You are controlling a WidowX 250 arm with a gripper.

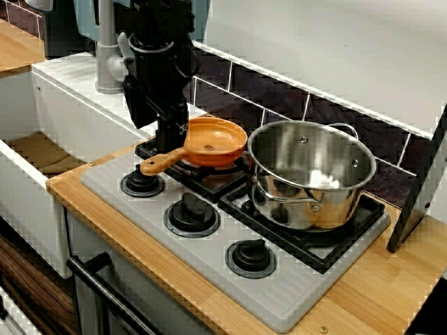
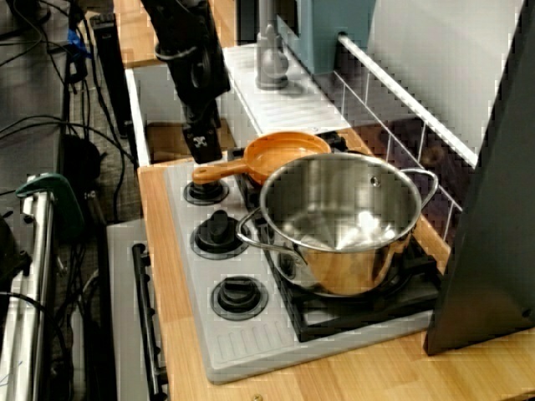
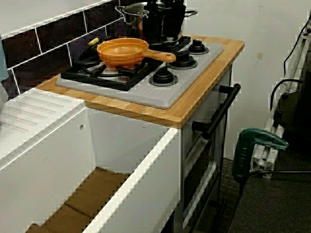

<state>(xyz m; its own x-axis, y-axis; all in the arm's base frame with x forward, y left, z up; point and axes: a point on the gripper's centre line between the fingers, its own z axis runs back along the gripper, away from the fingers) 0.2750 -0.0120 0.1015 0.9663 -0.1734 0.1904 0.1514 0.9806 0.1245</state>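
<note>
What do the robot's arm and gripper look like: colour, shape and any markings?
The arm is black and bulky, with a thin pale band round it above the wrist. The gripper is black too, narrower and blocky, and it carries a small white mark near its lower end. No loose cable shows on it.

Noted plain orange pan [image 1: 213, 142] | black gripper [image 1: 172, 132] by pan's handle | mirror-silver pot [image 1: 311, 174] beside pan | finely ribbed grey stove top [image 1: 209, 262] under pan, black knobs [image 1: 192, 213] before pan | dark tiles [image 1: 279, 101] gridded with white grout behind pan | pale wood-grain counter [image 1: 363, 296] around pan.
</note>
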